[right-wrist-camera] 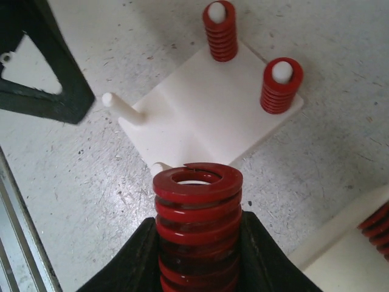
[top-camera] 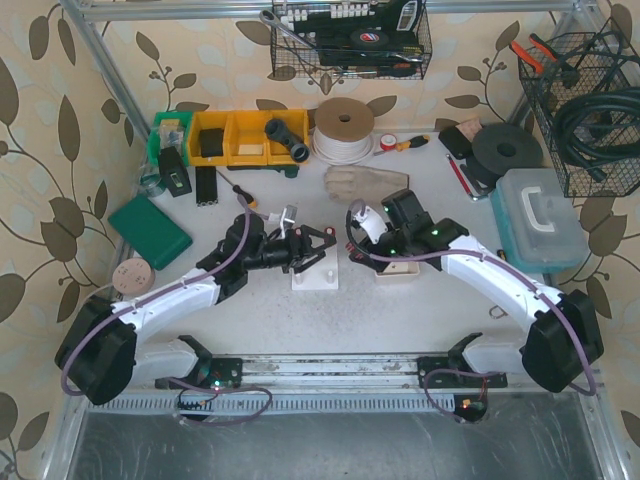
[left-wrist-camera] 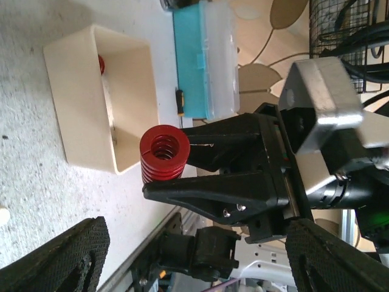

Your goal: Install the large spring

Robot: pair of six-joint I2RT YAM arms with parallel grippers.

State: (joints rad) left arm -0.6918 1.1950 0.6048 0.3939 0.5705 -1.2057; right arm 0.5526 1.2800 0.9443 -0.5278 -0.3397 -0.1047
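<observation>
My right gripper point(right-wrist-camera: 198, 240) is shut on the large red spring point(right-wrist-camera: 197, 210) and holds it tilted, high above the table just right of the white peg plate point(right-wrist-camera: 206, 103). A bare peg point(right-wrist-camera: 159, 167) shows partly behind the spring, and another bare peg point(right-wrist-camera: 121, 106) stands at the left. Two smaller red springs point(right-wrist-camera: 220, 30) point(right-wrist-camera: 281, 85) sit on the far pegs. My left gripper point(left-wrist-camera: 194, 261) is wide open and empty high above the plate point(top-camera: 315, 278). The left wrist view shows the held spring point(left-wrist-camera: 161, 152) between the right fingers point(left-wrist-camera: 213, 188).
A white tray point(left-wrist-camera: 73, 115) with a red spring point(left-wrist-camera: 101, 62) in it lies right of the plate. A teal-lidded box point(top-camera: 535, 215), a glove point(top-camera: 365, 183), a green box point(top-camera: 150, 230) and yellow bins point(top-camera: 245, 135) stand around.
</observation>
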